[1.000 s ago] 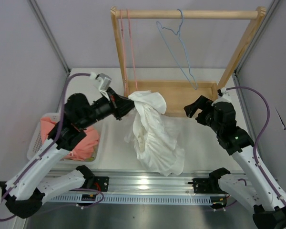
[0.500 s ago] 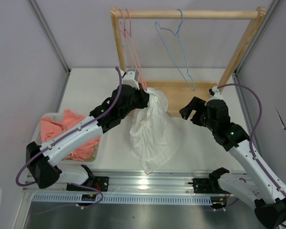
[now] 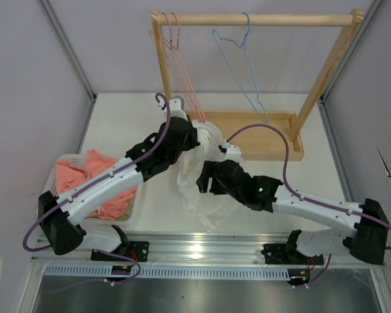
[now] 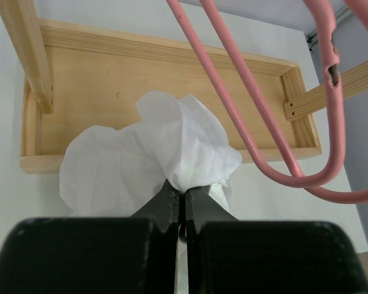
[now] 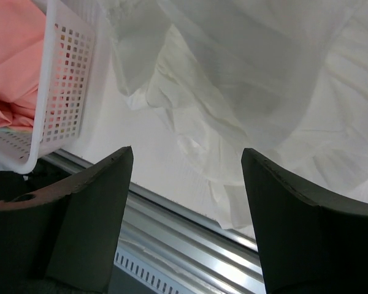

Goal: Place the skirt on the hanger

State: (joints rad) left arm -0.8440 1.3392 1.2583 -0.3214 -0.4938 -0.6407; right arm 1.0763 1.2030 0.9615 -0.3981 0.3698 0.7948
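- The left gripper (image 4: 184, 197) has its jaws pressed together on a bunched corner of the white skirt (image 4: 150, 153), which puffs out just past the fingertips.
- From the top camera, this gripper (image 3: 194, 134) holds the skirt (image 3: 190, 175) up off the table (image 3: 117, 120), in front of the wooden rack's base tray (image 4: 141, 79); the fabric hangs down from it in crinkled folds.
- The pink wire hangers (image 4: 329, 110) cross close over the left gripper, just above and to the right of the held corner.
- The right gripper (image 5: 185, 156) has its fingers spread wide with nothing between them, and hovers over the skirt's ruffled lower edge (image 5: 251, 92).
- The light-blue hanger (image 3: 249, 29) hangs by its hook from the rack's top rail (image 3: 293, 19), well apart from the skirt and both grippers.
- At the left sits a white perforated basket (image 5: 67, 73) holding salmon-pink cloth (image 3: 111, 186).
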